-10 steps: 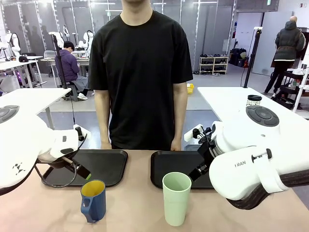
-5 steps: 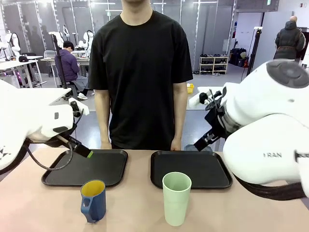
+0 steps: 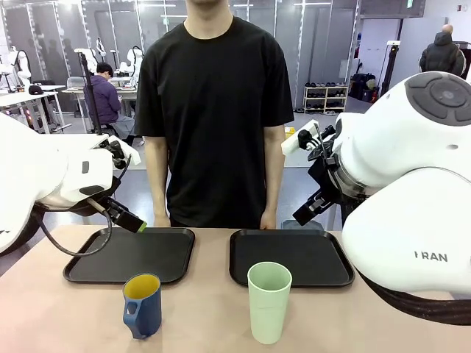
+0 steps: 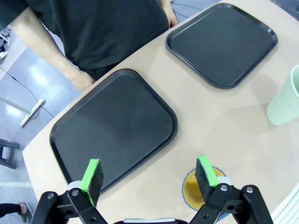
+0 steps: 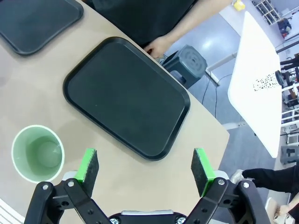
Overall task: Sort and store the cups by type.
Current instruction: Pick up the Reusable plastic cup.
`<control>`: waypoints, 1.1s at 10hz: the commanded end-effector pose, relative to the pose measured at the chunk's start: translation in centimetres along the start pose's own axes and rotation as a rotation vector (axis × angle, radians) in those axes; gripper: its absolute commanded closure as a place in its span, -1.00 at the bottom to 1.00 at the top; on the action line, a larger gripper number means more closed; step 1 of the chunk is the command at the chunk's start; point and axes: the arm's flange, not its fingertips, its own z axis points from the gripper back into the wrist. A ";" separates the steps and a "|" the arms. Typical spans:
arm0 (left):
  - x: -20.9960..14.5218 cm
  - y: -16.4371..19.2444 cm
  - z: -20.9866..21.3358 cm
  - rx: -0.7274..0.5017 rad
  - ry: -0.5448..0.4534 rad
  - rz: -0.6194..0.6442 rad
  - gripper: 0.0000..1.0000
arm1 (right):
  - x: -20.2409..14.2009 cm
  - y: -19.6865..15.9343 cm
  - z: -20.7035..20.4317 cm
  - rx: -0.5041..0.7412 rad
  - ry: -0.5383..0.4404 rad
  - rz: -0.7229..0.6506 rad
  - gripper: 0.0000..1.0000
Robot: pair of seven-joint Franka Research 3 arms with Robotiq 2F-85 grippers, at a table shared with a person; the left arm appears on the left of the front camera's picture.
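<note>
Both grippers hang empty with their jaws spread wide, and you are rising away from the table, as I judge it, with no cup taken yet. The tumbler (image 3: 269,301) stands upright on the table's near edge. The mug (image 3: 142,304) stands to its left, apart from it, handle turned toward the robot. The right tray (image 3: 324,259) lies just beyond the tumbler, toward the person, and the left tray (image 3: 158,250) beyond it and to its left. Both trays are bare.

The left gripper (image 4: 148,173) hovers high up, left of the tumbler, with the mug under one pad. Bring it straight down and centre the mug between the pads, keeping the handle out of the pinch.

The right gripper (image 5: 144,165) hovers high and to the tumbler's right. The tumbler is tall and will probably tip easily, so slide over it first, then grip around mid-height, squarely, before lifting.

Give each cup its own tray, and mind the person's hands at the trays' far edges.
</note>
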 end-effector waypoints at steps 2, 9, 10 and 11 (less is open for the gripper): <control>-2.5 1.8 0.5 0.082 0.015 0.031 -1.00 | -3.0 -3.4 -1.4 -0.057 0.032 -0.122 -1.00; -7.3 17.2 -4.0 0.057 0.222 0.367 -1.00 | -6.0 -15.7 -9.9 0.044 0.271 -0.372 -1.00; -7.7 18.3 -4.9 0.053 0.236 0.395 -1.00 | -6.9 -16.7 -11.5 0.078 0.283 -0.405 -1.00; -8.1 18.9 -5.5 0.060 0.265 0.428 -1.00 | -7.5 -16.9 -12.4 0.088 0.296 -0.428 -1.00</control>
